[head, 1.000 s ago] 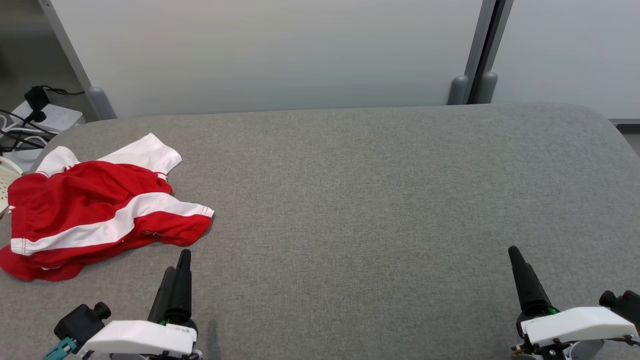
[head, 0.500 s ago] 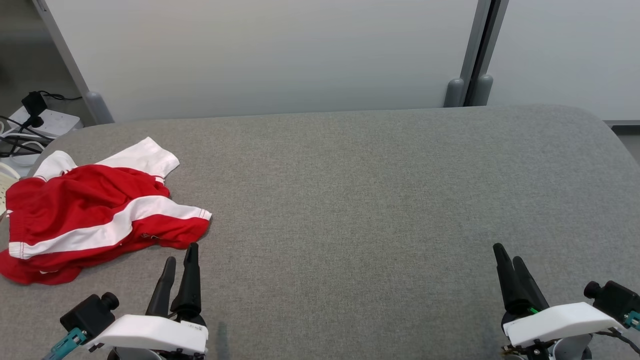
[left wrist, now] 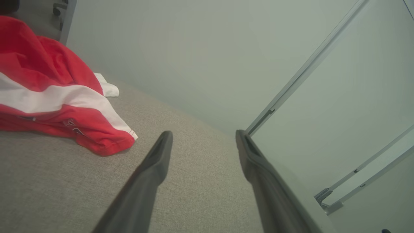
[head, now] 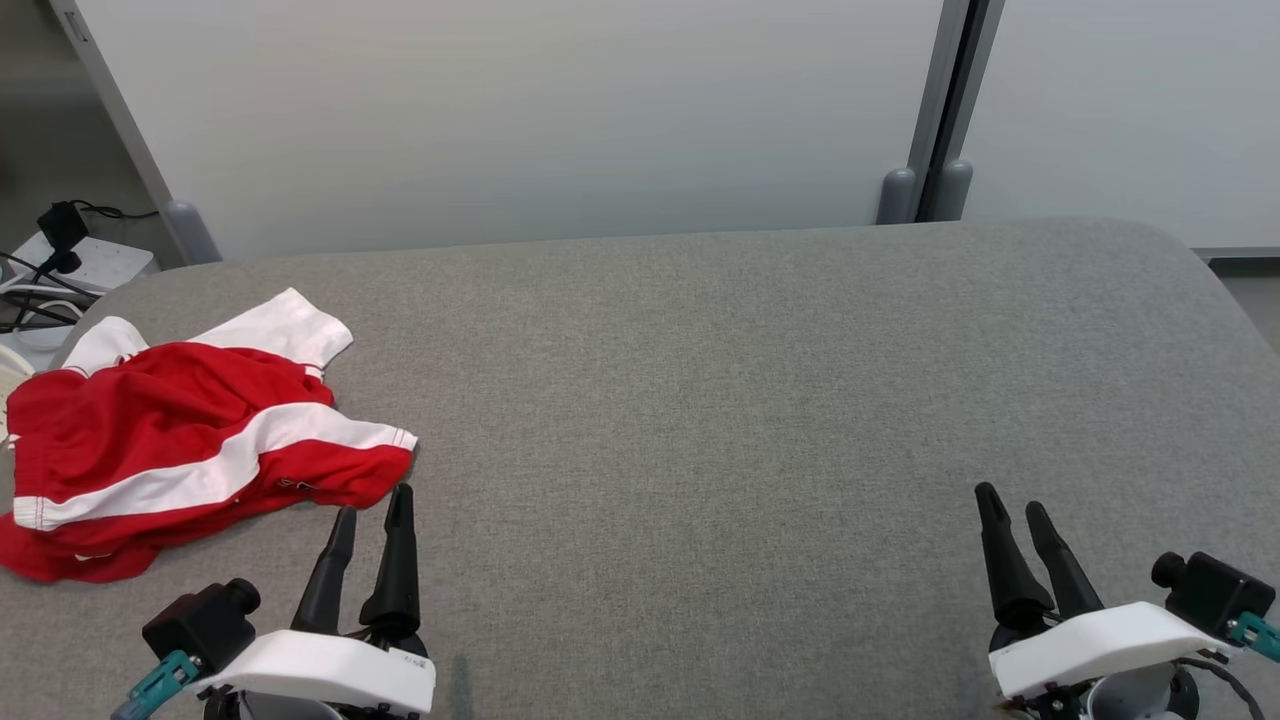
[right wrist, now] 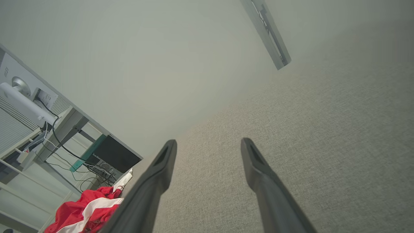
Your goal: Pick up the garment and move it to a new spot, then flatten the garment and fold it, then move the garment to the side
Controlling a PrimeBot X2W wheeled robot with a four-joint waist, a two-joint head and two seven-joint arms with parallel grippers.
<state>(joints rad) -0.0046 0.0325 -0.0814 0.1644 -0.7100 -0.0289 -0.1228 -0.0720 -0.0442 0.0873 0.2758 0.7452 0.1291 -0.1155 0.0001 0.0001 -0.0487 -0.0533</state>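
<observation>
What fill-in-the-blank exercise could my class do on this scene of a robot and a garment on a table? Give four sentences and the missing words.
1. The crumpled garment is red with ____ stripes.
2. It lies on the robot's ____ side of the grey table.
3. The gripper nearest the garment is the ____ gripper.
4. The right gripper has its fingers ____, holding nothing.

Missing words: white; left; left; open
</observation>
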